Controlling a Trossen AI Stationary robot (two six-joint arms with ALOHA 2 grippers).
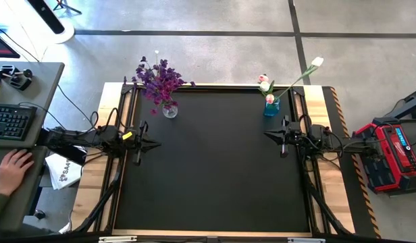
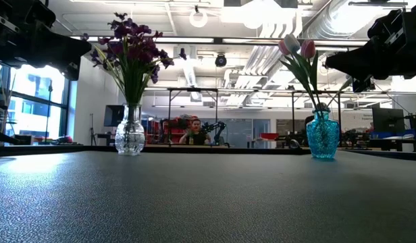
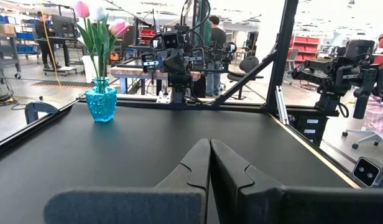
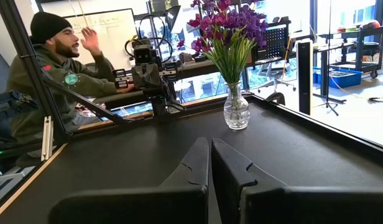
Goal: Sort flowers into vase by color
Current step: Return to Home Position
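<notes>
The purple flowers [image 1: 157, 77] stand with their stems in a clear glass vase [image 1: 169, 110] at the table's far left. The pink and white tulips [image 1: 267, 86] stand in a blue glass vase [image 1: 271, 106] at the far right; one white tulip [image 1: 317, 62] leans out past the far edge. My left gripper [image 1: 154, 143] is shut and points level over the left side of the black mat. My right gripper [image 1: 267, 135] is shut and level over the right side. Neither gripper is near a vase.
A black mat [image 1: 215, 169] covers the table inside a dark frame [image 1: 130, 94]. At a desk left of the table sits a person, one hand [image 1: 15, 165] by a keyboard [image 1: 11, 121]. A red case [image 1: 390, 155] lies on the floor at the right.
</notes>
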